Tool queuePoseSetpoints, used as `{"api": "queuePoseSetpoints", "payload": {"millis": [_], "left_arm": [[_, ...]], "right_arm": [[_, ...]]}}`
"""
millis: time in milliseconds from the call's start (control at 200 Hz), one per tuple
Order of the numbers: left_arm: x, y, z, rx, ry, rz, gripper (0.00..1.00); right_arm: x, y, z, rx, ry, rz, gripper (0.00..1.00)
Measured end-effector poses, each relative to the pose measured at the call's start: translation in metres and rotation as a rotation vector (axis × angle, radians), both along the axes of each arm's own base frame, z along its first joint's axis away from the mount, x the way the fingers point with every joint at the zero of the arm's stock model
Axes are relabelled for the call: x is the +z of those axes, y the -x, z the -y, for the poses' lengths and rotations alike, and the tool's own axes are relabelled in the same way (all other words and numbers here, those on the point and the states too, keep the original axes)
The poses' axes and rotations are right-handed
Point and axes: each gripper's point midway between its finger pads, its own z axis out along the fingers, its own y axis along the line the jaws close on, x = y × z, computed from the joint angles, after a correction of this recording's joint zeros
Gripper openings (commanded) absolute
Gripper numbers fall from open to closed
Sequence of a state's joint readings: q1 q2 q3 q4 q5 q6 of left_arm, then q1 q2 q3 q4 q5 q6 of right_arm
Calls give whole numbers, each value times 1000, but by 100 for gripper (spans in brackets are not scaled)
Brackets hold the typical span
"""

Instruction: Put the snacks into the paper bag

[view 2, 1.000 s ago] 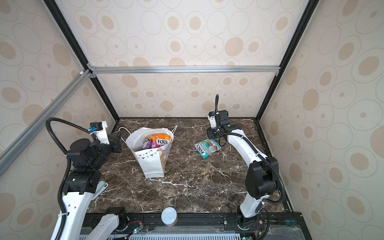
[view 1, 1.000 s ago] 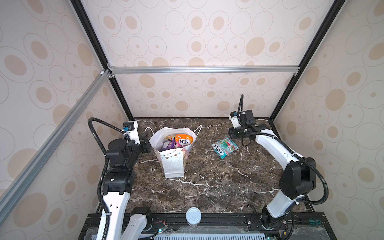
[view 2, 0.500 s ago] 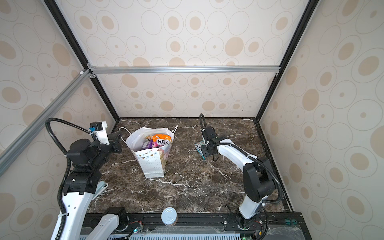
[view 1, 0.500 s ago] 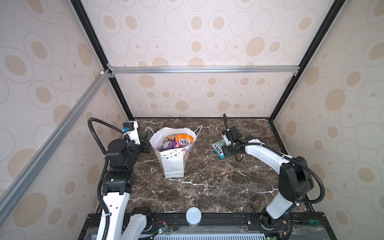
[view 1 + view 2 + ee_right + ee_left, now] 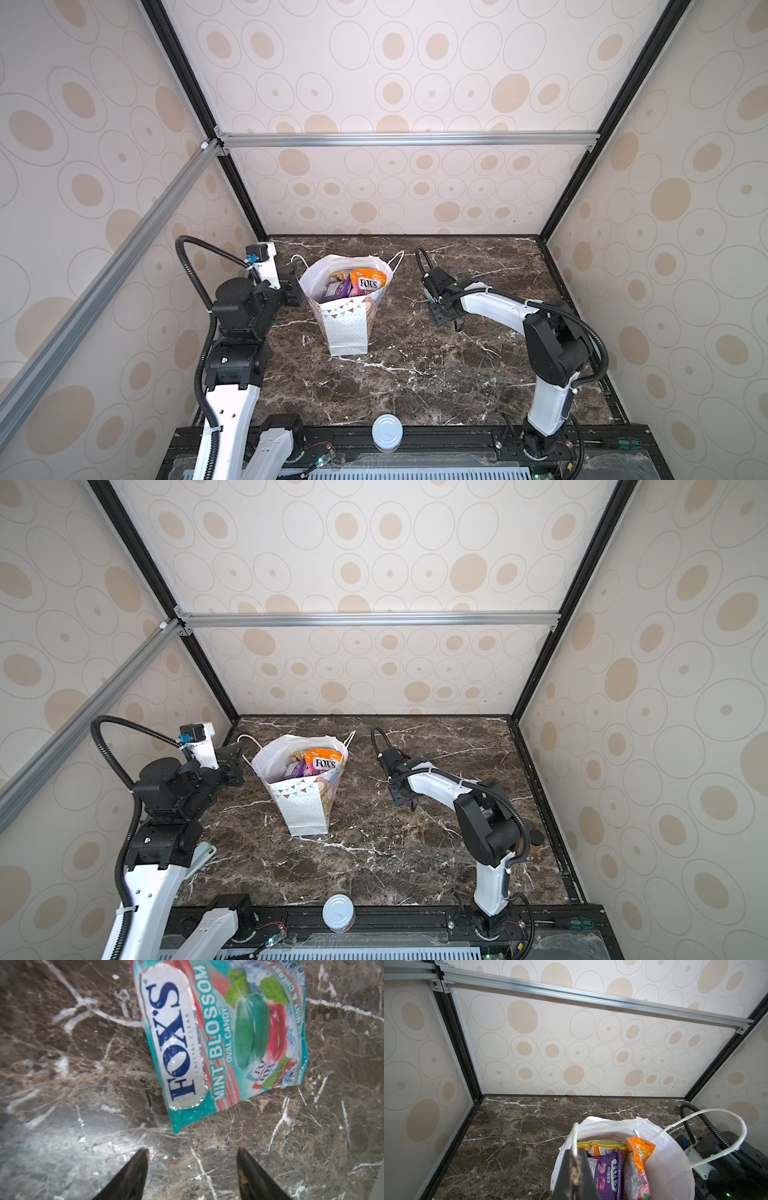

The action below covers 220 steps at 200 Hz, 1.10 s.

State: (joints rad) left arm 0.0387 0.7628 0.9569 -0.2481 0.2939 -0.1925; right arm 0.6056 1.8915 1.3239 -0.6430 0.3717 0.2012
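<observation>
Snacks: I see one teal packet (image 5: 224, 1039) outside bag, flat on desk (image 5: 62, 1084), well apart from paper bag (image 5: 347, 328), on its right in both top views. Orange packet (image 5: 368, 282) and purple packet (image 5: 608, 1172) stand inside bag among others. Bag upright, mouth open. My right fingers (image 5: 135, 1172) spread over bare marble, just short of teal packet, not touching it. My left fingers (image 5: 571, 1176) pressed together, pinching bag's cord handle (image 5: 576, 1138).

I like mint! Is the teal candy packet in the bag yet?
Out. The teal packet lies flat on the marble table, apart from the paper bag.
</observation>
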Motion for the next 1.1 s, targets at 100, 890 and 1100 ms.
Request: {"api": "queuePoseSetpoints", "payload": {"millis": [100,890,1100], "left_arm": [[0,0,0,0,0,0,0],[0,0,0,0,0,0,0],[0,0,0,0,0,0,0]], "right_arm": [[-5,-5,0,-4,21,1,69],[-29,-27,-4,-23,85,35,16],[-28,-28,-4,-21,82,40,0]]}}
